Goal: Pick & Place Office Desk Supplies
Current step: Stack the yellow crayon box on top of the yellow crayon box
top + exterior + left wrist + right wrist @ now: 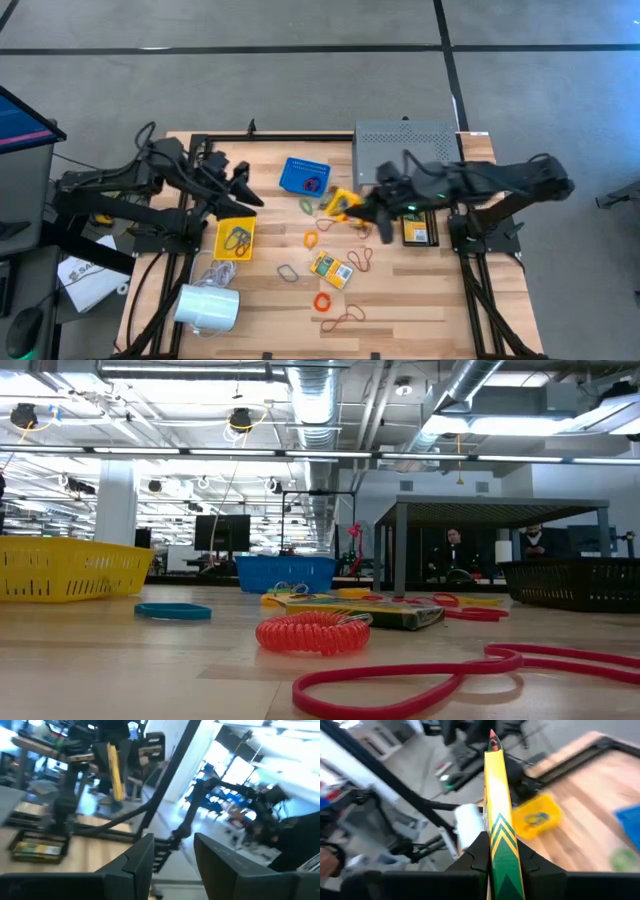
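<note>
At nine o'clock your left gripper (246,186) hangs empty, fingers parted, over the yellow bin (235,238). Toward three o'clock your right gripper (384,213) pinches a crayon box (500,827) aloft: light, stiff cardboard, probably crushable, so grip its flat faces.

- Wooden table (440,300) fills the lower centre of the high view.
- Yellow bin (235,238) at centre left, blue bin (304,175) above it to the right.
- Grey shelf (405,145) at upper right.
- White cylinder (208,306) at lower left.
- Crayon box (331,268) at centre, rubber bands (342,318) scattered around and below it.
- Black tray (420,229) to the right of centre.
</note>
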